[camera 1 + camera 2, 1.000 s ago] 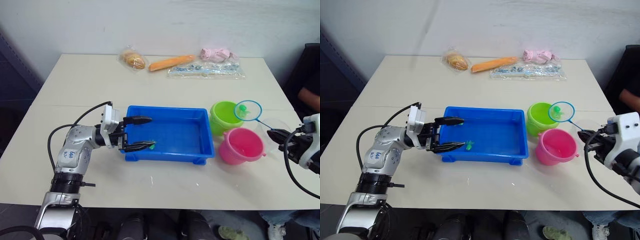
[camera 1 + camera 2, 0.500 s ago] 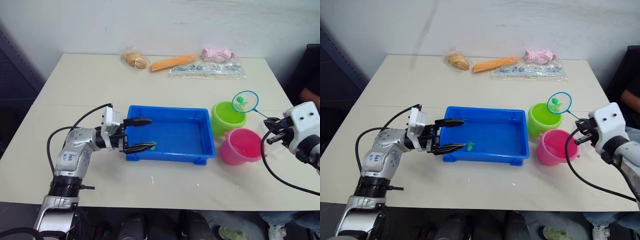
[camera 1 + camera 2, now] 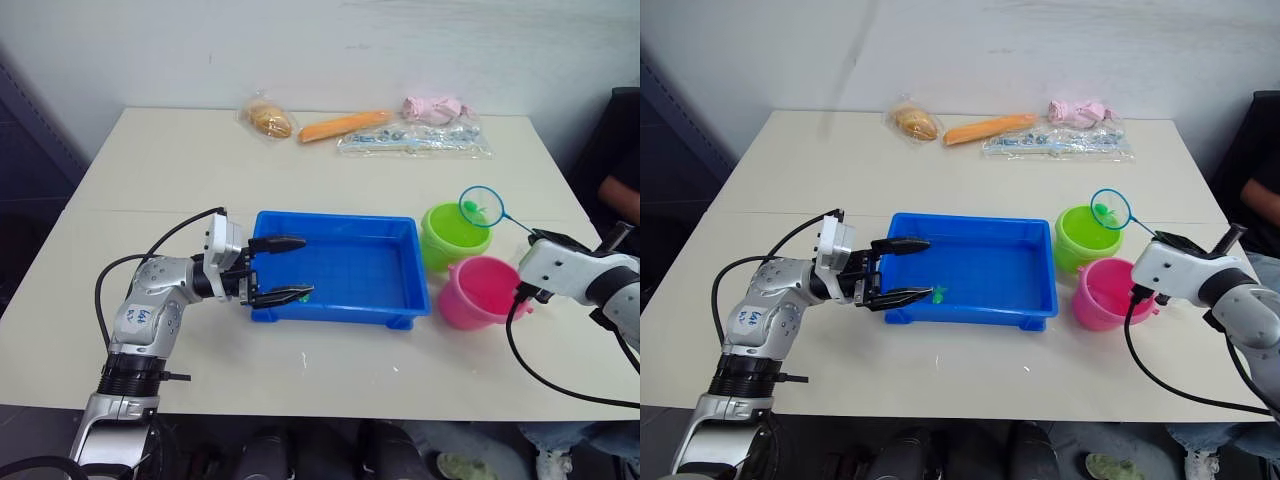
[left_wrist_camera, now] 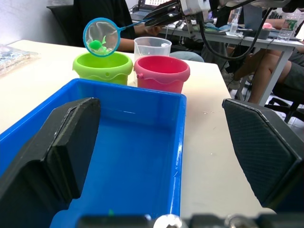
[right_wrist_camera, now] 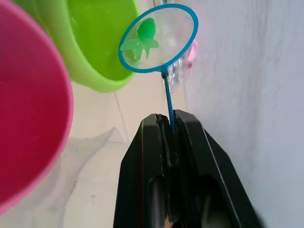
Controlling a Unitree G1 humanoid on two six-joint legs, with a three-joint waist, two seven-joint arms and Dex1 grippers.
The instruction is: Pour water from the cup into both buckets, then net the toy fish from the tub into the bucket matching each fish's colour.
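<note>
The right gripper [image 5: 170, 124] is clamped on the thin blue handle of a small round blue-rimmed net [image 5: 158, 37]. The handle runs straight out from the fingertips, with the hoop over the lime green plastic bucket [image 3: 455, 233], a tiny green toy fish [image 5: 141, 37] inside it. The left gripper [image 3: 284, 268] spreads wide across the shallow bright blue plastic tub [image 3: 345, 268].

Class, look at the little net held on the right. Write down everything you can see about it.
The net is a small round hoop with a blue rim, clear fine mesh and a thin blue handle. The right tool is shut on that handle. A green toy fish lies in the mesh. The hoop is held in the air, tilted, above the green bucket, touching neither bucket.
</note>
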